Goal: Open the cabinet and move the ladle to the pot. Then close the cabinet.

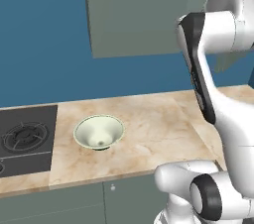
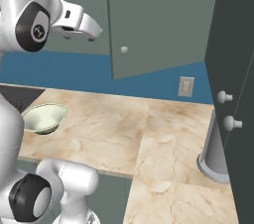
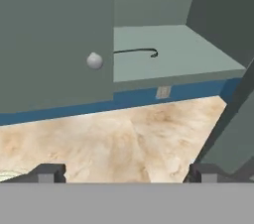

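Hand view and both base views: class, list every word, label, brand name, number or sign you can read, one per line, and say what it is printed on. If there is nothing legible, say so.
No readable text in any view.
Cabinet: plain door, no label.
Wall outlet: no lettering.
Bowl: unmarked.
Stove: no readable markings.
Counter: marble pattern only.

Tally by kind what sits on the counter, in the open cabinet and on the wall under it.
Bowl: 1, pale green, on the counter
Ladle: 1, dark, lying on the cabinet shelf
Grey cylinder: 1, on the counter
Wall outlet: 1
Total: 4
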Motion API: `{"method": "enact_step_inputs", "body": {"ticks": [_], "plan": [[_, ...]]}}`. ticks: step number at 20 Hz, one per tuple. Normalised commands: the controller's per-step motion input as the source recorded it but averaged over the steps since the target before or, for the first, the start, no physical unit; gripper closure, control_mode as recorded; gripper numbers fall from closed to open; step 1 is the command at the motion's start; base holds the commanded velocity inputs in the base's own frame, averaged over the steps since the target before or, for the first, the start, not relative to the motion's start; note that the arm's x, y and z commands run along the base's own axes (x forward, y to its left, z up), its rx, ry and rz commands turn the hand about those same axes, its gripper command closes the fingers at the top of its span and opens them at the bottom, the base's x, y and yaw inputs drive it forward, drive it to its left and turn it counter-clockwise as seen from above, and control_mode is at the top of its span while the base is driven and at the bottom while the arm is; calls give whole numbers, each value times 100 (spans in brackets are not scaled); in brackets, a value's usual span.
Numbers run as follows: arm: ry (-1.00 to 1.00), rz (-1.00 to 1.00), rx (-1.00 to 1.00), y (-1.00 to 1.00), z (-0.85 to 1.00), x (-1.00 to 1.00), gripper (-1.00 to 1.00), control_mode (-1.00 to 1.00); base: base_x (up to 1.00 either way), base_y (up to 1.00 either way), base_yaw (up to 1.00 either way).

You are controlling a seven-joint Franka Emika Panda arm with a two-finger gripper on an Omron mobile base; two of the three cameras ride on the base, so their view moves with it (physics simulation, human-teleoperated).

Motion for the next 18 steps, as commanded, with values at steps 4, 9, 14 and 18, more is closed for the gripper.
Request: {"method": "enact_step_inputs", "body": {"ticks": [4,9,14,18], "plan": [[0,-13,-13,0,-10,56,-100,-100,0,0,0],[0,-7,-14,0,-18,47,-100,-100,0,0,0],[-10,-4,-17,-4,-23,17,-100,-100,0,0,0],[-1,-4,-17,-7,-16,19,-100,-100,0,0,0]]}}
